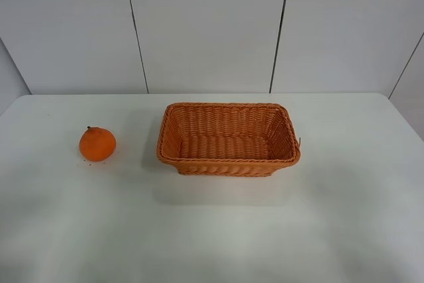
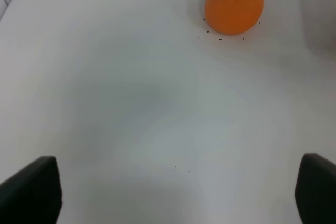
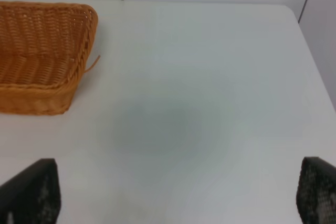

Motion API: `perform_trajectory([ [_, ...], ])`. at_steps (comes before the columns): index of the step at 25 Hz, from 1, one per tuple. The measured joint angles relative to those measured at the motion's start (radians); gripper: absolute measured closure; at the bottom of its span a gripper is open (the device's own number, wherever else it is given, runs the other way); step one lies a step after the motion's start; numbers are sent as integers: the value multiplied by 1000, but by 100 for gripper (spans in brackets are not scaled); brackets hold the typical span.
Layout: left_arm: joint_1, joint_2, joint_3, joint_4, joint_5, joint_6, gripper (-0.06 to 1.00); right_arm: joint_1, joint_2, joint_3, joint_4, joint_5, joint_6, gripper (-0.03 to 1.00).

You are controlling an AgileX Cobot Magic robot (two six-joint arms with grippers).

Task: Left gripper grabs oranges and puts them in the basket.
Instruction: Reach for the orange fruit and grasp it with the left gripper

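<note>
The work area is a white desk [image 1: 212,230] set against pale grey wall panels with dark vertical seams.

**Target location.** The orange [image 1: 97,144] rests on the desk toward its left edge. It is well apart from the basket [image 1: 225,165] and not in contact with it. The basket stands mid-desk, closer to the far edge. Its long axis is parallel to that edge and it holds nothing.

**Key relation.** In the left wrist view the orange [image 2: 233,3] lies ahead of the left end effector [image 2: 173,190], well beyond the fingertips [image 2: 31,192] and off the centre line between them. It is not yet between the fingers. The left arm is judged the nearer one, since the right wrist view shows only one short end of the basket [image 3: 37,98] and bare desk. The coming move therefore calls for a forward reach with a sideways correction to centre the fruit.

**End effector state.** The left end effector is released, with its fingers spread wide and nothing between them. The right end effector [image 3: 173,192] is likewise released and carries nothing.

**Target appearance.**
- It is bright orange and nearly round, so it has no marked long axis.
- A bumpy knob and a small dark stem point upward.
- Small dark specks lie on the desk around its base.
</note>
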Motion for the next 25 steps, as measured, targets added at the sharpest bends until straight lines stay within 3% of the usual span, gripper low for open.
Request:
perform_trajectory([
  [21,0,1,0,-2,0,1,-5,0,0,0,0,0,0,27],
  [25,0,108,-13,-39,-3,38,-5,0,0,0,0,0,0,27],
])
